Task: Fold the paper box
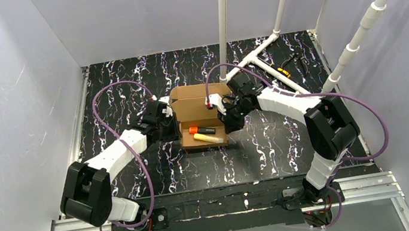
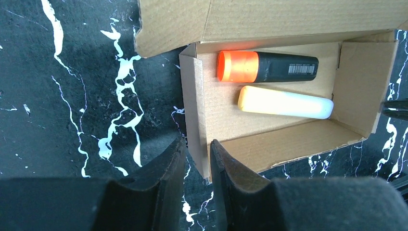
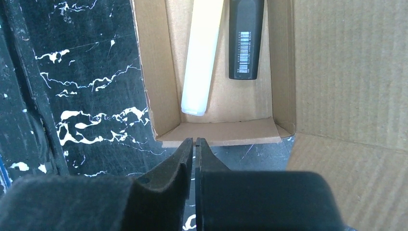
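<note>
The brown cardboard paper box [image 1: 188,135] stands open in the middle of the table, its lid [image 1: 196,95] tilted up at the back. An orange-capped black marker [image 1: 202,130] and a yellow marker [image 1: 208,138] lie inside. My left gripper [image 1: 170,118] is at the box's left side. In the left wrist view its fingers [image 2: 197,142] straddle the near end of the left wall [image 2: 192,110], shut on it. My right gripper [image 1: 228,119] is at the right side. In the right wrist view it [image 3: 194,140] is shut on nothing, tips just outside the right wall [image 3: 221,131].
White PVC pipes [image 1: 254,57] rise from the table behind and to the right of the box. A small black and yellow tool [image 1: 284,71] lies beside them. Grey enclosure walls [image 1: 13,106] close in the black marbled table on three sides.
</note>
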Robot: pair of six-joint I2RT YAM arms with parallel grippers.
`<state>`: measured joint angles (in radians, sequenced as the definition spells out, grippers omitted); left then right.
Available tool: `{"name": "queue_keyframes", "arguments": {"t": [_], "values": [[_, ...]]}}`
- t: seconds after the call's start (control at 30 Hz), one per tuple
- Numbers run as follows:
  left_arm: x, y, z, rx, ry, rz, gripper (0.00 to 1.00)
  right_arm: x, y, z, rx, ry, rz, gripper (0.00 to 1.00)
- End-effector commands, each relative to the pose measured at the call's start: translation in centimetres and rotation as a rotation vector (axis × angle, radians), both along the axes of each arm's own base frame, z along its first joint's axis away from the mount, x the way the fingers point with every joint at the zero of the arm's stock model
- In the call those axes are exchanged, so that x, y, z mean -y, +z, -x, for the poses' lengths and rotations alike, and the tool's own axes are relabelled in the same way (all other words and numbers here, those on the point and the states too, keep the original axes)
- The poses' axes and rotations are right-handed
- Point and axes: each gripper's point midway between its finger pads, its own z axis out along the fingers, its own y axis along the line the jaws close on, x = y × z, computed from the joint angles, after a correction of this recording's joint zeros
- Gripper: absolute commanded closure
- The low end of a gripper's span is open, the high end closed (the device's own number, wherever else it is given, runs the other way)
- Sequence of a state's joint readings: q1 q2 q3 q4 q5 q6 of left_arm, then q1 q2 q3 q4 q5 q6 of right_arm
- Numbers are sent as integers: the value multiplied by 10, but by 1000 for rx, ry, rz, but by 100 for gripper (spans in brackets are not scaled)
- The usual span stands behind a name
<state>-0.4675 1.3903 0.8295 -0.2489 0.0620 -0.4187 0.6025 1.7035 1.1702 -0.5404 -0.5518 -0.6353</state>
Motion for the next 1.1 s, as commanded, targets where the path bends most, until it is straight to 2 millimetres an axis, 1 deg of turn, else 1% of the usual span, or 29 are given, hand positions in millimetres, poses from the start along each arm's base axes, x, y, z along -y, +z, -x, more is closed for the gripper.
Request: {"name": "queue_keyframes", "arguments": {"t": [0.0,0.07,0.1,0.17,0.2,0.27,0.33,0.4,0.47,0.53,0.57,0.6,0.67,0.7,0.73,0.8,0.93,1.0,1.07], "values": [[-3,8,-3,13,-8,-15,76,-3,24,-1,24,61,-4,84],[-3,18,-4,35,-5,-9,76,-4,42,5,29,110,-30,81],[-4,23,-5,49,-2,-9,76,-6,53,6,45,139,-50,79],[-5,35,-7,77,7,-1,75,-7,70,12,50,165,-78,72],[-6,42,-7,97,13,4,73,-8,77,11,63,168,-89,69],[-8,48,-6,112,27,15,68,-10,89,5,102,159,-99,57],[-10,49,-3,120,52,36,60,-9,99,-6,133,128,-102,42],[-13,49,-1,125,90,79,49,-7,110,-22,136,78,-126,28],[-19,53,-8,138,137,157,36,-2,124,-40,108,8,-182,20],[-22,62,-20,153,167,275,26,6,134,-55,49,-63,-246,17],[-23,68,-27,167,173,334,22,11,137,-60,21,-98,-271,16],[-23,73,-35,185,172,384,17,15,136,-63,4,-127,-285,15],[-21,82,-50,213,155,459,11,21,131,-70,-7,-193,-307,13],[-18,86,-58,217,136,482,10,23,122,-72,-22,-231,-319,11],[-15,80,-64,200,114,487,9,26,119,-73,-29,-262,-333,9],[-10,74,-74,186,67,486,9,30,111,-67,-55,-286,-350,7],[-6,57,-89,168,7,452,11,31,103,-59,-68,-295,-364,5],[-5,53,-94,170,-17,439,16,31,102,-57,-71,-291,-369,4],[-2,51,-97,160,-42,447,25,31,102,-56,-75,-288,-374,4]]}}
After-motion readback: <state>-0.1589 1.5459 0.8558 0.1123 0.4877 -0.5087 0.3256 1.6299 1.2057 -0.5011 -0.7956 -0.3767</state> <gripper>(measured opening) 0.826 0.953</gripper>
